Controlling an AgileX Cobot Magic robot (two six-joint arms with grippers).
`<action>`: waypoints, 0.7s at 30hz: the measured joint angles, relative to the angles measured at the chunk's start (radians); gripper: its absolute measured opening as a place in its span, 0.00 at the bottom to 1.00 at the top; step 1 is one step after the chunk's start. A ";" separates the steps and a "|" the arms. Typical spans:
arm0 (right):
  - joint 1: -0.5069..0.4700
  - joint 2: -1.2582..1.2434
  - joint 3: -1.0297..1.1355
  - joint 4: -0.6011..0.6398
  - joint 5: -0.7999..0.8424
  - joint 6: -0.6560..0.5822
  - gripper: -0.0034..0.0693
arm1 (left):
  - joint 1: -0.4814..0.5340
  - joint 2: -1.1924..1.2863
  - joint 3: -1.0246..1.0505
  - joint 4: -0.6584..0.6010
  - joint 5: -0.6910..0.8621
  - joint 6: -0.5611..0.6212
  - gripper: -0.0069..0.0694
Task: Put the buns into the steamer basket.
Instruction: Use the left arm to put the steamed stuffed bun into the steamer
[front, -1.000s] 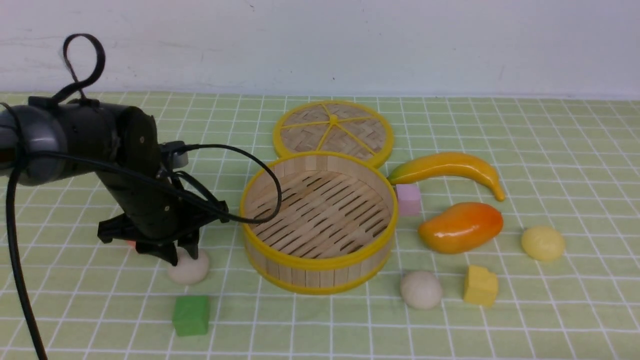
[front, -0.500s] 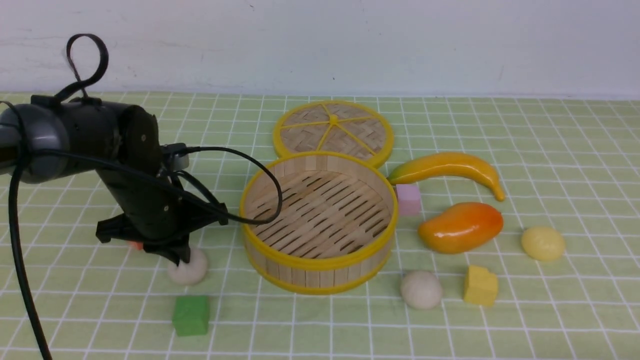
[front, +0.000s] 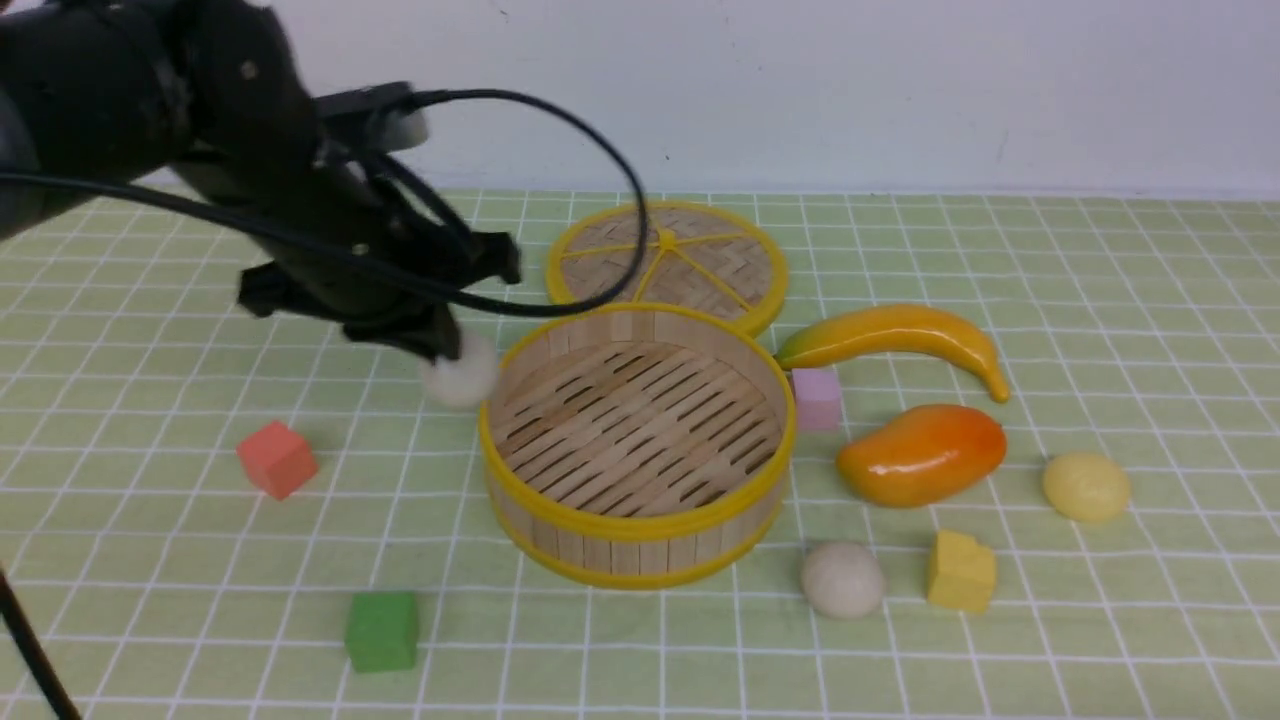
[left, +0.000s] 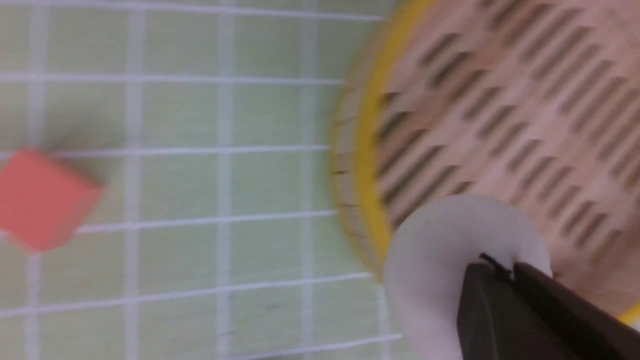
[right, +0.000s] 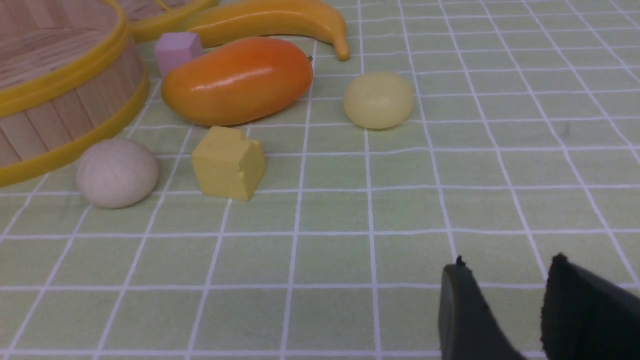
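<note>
Hovering over the steamer basket's (front: 640, 528) left rim, the left pincer (front: 447, 348) clenches a white bun (front: 462, 380); the right pincer (right: 507, 267) is released. A beige bun (front: 842, 578) and a yellow bun (front: 1086, 486) lie right of the basket.

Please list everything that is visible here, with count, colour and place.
steamer basket: 1, bamboo, yellow rims, centre, empty
buns: 3; white, held at its left rim; beige and pale yellow, on cloth, right
woven lid: 1, yellow-rimmed, behind basket
banana: 1, yellow, right
mango: 1, orange, right
cubes: 4; pink, yellow right; red, green left
left gripper: 1, black, shut on white bun
right gripper: 1, black, open, holding nothing
</note>
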 joint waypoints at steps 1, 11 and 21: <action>0.000 0.000 0.000 0.000 0.000 0.000 0.38 | -0.014 0.009 -0.009 0.000 -0.009 0.000 0.07; 0.000 0.000 0.000 0.000 0.000 0.000 0.38 | -0.040 0.178 -0.018 0.006 -0.180 -0.070 0.11; 0.000 0.000 0.000 0.000 0.000 0.000 0.38 | -0.040 0.225 -0.018 -0.003 -0.195 -0.073 0.37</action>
